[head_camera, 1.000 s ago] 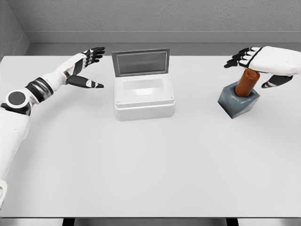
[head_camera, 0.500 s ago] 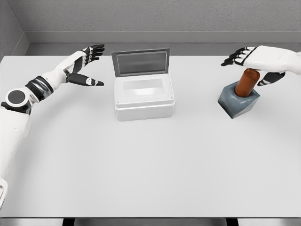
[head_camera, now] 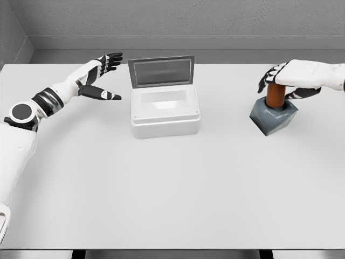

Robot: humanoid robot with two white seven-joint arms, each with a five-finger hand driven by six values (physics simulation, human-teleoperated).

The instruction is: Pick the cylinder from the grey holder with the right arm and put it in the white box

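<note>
A brown cylinder stands upright in the grey holder at the right of the table. My right hand sits over the cylinder's top. Its fingers curl down on the left side and its thumb on the right, closed around the upper part, which they hide. The white box stands left of the middle, with its lid raised at the back and its inside bare. My left hand hovers left of the box, fingers spread, holding nothing.
The white table stretches wide in front of the box and holder. A grey wall runs behind the table's far edge. About a hand's width of table separates the box from the holder.
My right hand has dropped from above the cylinder onto its top, and its fingers have curled from spread to closed around it. The left arm has barely moved.
</note>
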